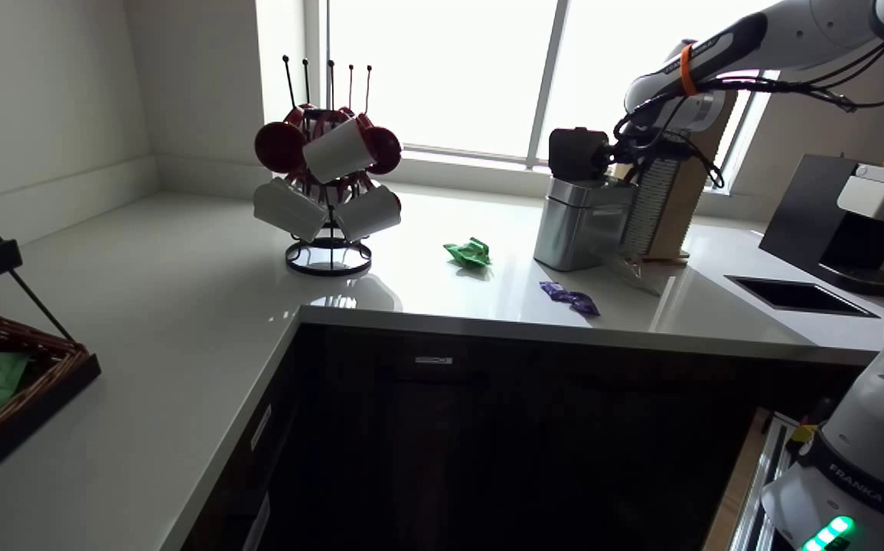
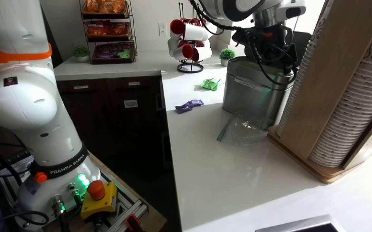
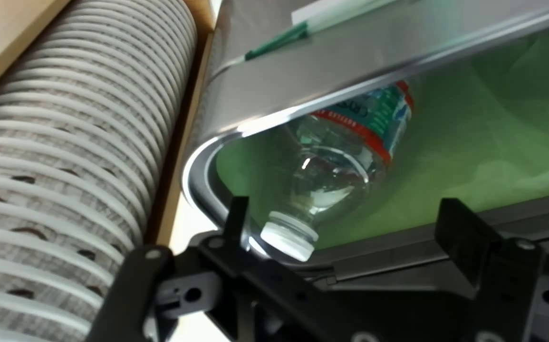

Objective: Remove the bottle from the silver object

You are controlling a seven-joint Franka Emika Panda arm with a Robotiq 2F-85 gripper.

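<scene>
The silver object is a silver-grey metal bin (image 1: 564, 229) on the counter, also in an exterior view (image 2: 250, 96). Its dark lid (image 1: 578, 153) stands open. In the wrist view, the bin's rim (image 3: 303, 102) surrounds a green liner. A clear bottle (image 3: 333, 175) with a white cap and a red, green and blue label leans inside, its cap at the rim's corner. Its lower part is hidden by the bin wall. My gripper (image 3: 343, 206) is open over the bin. The cap shows between the fingers, nearer the left one; nothing is held. The bottle is hidden in both exterior views.
A wooden holder with stacked paper cups (image 2: 321, 90) stands close beside the bin. A clear plastic bag (image 2: 245, 130) lies before it. Purple packets (image 1: 570, 298) and a green packet (image 1: 471, 252) lie on the counter. A mug rack (image 1: 331, 264) stands further along.
</scene>
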